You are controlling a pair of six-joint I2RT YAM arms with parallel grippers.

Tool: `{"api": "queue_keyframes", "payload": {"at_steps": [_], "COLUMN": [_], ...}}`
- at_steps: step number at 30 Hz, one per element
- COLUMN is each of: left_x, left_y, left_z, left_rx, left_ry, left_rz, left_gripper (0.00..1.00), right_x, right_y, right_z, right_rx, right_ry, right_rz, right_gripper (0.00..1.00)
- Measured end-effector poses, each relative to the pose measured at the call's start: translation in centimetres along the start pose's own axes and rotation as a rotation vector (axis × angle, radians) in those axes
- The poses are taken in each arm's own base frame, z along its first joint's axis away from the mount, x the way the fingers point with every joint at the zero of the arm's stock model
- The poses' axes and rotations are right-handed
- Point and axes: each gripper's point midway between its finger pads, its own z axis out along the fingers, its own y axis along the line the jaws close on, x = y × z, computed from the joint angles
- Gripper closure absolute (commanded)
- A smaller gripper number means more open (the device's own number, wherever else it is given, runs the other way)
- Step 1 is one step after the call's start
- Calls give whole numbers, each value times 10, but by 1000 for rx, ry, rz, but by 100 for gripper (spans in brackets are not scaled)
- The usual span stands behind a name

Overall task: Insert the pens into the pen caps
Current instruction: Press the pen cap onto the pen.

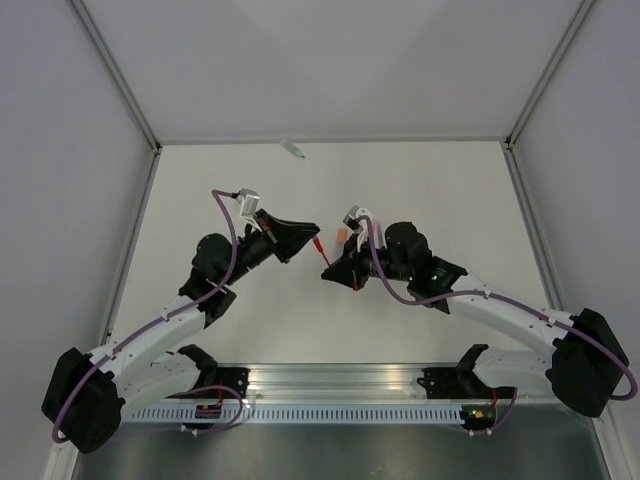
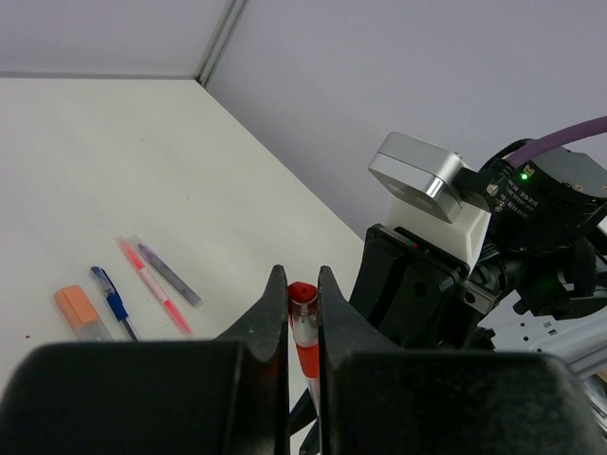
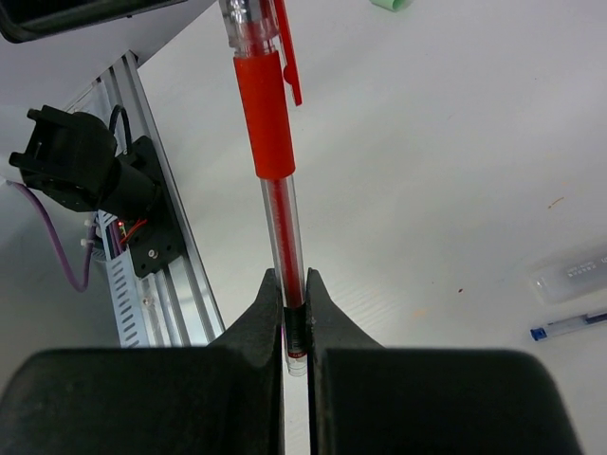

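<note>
Left pincer [image 2: 302, 277] gripping red cap [image 2: 302, 293], right pincer [image 3: 292, 281] gripping red pen [image 3: 266, 123]; table [image 1: 430, 200] centre

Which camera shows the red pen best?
Right wrist: the red pen runs most of its length up the picture. Left wrist shows only its red-tipped end; top view, a tiny red sliver.

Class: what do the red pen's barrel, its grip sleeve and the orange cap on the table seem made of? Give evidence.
Red pen barrel: clear glossy hard plastic; the red ink tube shows through. Grip sleeve: opaque matte red, probably rubber or soft plastic. Orange cap: opaque, satin plastic, likely; too small for certainty.
</note>
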Motion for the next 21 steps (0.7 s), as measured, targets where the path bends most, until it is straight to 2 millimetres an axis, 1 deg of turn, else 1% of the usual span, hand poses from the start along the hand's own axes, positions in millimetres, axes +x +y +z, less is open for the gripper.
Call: {"api": "queue_keyframes", "payload": {"at_steps": [4,9,16,21], "left_x": [6,10,4,3], "left_y": [8,12,13,22], "left_z": [6,10,19,25], "left_rx": [-11,-12,-3,-28], "left_ry": [10,16,2,2], "left_rz": [-5,-9,-6,-8], "left_gripper": [98,98,98,98], "right_x": [4,5,-6,-6], "right_y": [-8,-17,-24,-34], "right_z": [3,-2,-4,3], "right_rx": [11,10,21,40], "right_ry": [20,38,49,101], "right_rz": [5,-13,-66,-80], "right_gripper": [100,100,100,100]}}
